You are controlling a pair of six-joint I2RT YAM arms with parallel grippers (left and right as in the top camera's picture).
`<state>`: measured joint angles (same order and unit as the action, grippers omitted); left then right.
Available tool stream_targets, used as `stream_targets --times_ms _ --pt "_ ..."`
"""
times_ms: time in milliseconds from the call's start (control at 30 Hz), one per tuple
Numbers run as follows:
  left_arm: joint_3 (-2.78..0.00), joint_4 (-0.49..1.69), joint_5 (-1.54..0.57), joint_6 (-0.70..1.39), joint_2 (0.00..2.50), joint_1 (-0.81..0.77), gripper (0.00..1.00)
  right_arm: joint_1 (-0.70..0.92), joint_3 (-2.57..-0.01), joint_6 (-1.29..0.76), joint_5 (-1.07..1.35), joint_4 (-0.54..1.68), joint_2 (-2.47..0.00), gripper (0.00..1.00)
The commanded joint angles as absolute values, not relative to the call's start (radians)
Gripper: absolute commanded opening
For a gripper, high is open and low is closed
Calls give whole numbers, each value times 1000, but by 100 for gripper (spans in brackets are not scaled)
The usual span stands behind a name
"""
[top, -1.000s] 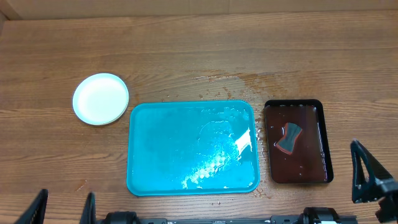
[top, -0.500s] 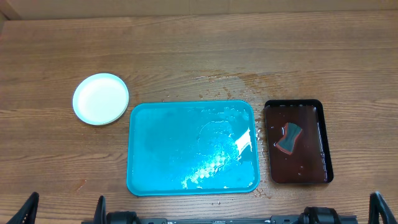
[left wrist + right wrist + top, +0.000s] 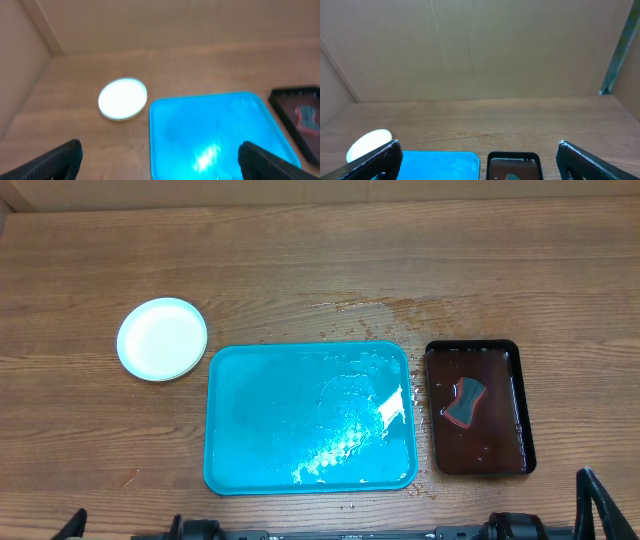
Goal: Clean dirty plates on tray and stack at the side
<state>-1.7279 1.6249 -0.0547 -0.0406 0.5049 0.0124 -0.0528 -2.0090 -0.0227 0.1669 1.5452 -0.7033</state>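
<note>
The plates (image 3: 162, 339) look like one white round thing with a pale blue rim, on the table (image 3: 300, 260) just left of the tray (image 3: 260, 410). How many are stacked is hard to tell. The tray is bright blue, wet and shiny. The left gripper (image 3: 159, 146) and right gripper (image 3: 479, 146) are wide apart, holding nothing, and partly cut off

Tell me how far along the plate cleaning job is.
Looks essentially finished. The turquoise tray is bare and wet, and the plates sit beside it on the table, white on top; how many are stacked I can't tell. Nothing is in hand: the left tool and right tool are both open and empty. The sponge lies in the dark tray. Nothing obvious remains.
</note>
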Motion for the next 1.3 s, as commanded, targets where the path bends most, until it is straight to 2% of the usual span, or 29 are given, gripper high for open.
stream_targets --times_ms 0,733,900,1267 --pt "-1729 1663 -44 -49 506 6 100 -60 -2009 -27 184 1537 -717 100" --pt "-1729 1676 -44 -49 506 6 100 -60 -2009 -91 185 1539 -717 100" --pt "-1729 1675 -44 -49 506 6 100 -60 -2009 -91 248 1543 -717 100" --pt "-1729 1676 -44 -49 506 6 100 -60 -2008 -75 156 1583 -717 100"
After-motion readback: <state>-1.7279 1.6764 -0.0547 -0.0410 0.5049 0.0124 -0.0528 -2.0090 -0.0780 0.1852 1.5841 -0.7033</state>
